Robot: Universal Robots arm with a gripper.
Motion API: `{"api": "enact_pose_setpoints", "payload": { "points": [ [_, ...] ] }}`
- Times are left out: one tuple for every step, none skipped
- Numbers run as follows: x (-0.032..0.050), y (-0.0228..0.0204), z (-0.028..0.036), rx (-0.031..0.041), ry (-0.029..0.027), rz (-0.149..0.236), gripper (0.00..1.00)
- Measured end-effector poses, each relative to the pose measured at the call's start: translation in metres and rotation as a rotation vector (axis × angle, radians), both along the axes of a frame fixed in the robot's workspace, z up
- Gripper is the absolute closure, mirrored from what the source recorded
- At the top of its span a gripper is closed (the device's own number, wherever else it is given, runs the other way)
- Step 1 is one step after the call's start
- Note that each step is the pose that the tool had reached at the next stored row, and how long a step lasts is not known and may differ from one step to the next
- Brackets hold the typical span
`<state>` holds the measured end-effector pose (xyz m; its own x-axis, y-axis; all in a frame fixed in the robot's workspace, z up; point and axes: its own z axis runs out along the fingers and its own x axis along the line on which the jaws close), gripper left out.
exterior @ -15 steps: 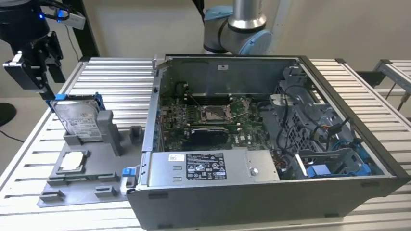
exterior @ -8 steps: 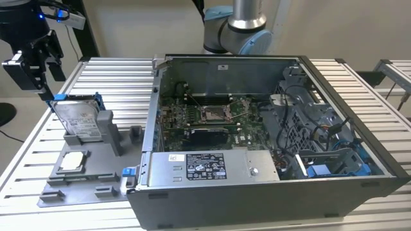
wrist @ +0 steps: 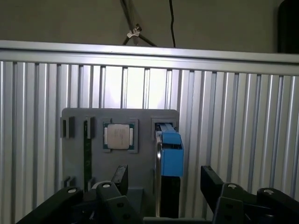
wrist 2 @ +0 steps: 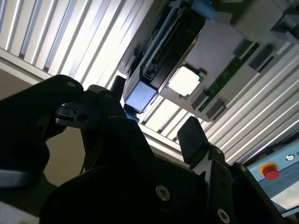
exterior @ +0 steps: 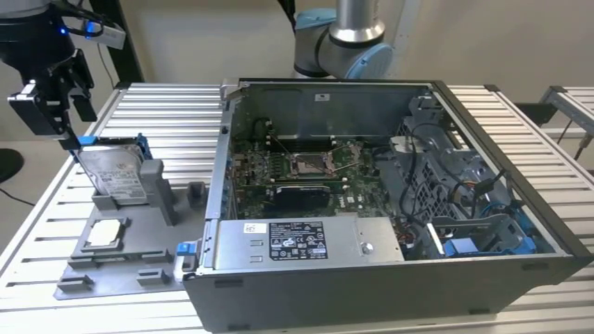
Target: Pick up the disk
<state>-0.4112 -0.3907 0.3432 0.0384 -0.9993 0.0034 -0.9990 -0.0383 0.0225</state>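
First wrist view shows the hand [wrist: 163, 175] released, poised just above the upright disk [wrist: 171, 156].

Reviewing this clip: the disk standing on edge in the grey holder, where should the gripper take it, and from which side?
Probably by the top edge, coming from straight above and pinching its two flat faces. The disk stands upright in the holder, whose posts wrap its lower part, so only the upper part is free. The open gripper hangs above it.
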Motion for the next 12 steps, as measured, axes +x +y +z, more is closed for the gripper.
{"api": "enact_pose_setpoints", "payload": {
  "points": [
    [0.0,0.0,-0.0014,0.0,0.0,0.0,0.0],
    [0.0,0.0001,-0.0028,0.0,0.0,0.0,0.0],
    [0.0,0.0002,-0.0041,-0.0001,0.0,0.0,0.0],
    [0.0,0.0003,-0.0055,0.0,0.0,0.0,0.0],
    [0.0,0.0003,-0.0068,0.0,0.0,0.0,0.0],
    [0.0,0.0004,-0.0082,0.0,-0.0001,0.0,0.0],
    [0.0,0.0005,-0.0095,0.0,0.0,0.0,0.0],
    [0.0,0.0006,-0.0109,0.0,0.0001,0.0,0.0],
    [0.0,0.0006,-0.0121,0.0,0.0,0.0,0.0],
    [0.0,0.0007,-0.0134,0.0,0.0001,0.0,0.0],
    [0.0,0.0008,-0.0145,0.0,0.0001,0.0,0.0],
    [0.0,0.0009,-0.0157,0.0002,0.0,0.0,0.0]
  ]
}}
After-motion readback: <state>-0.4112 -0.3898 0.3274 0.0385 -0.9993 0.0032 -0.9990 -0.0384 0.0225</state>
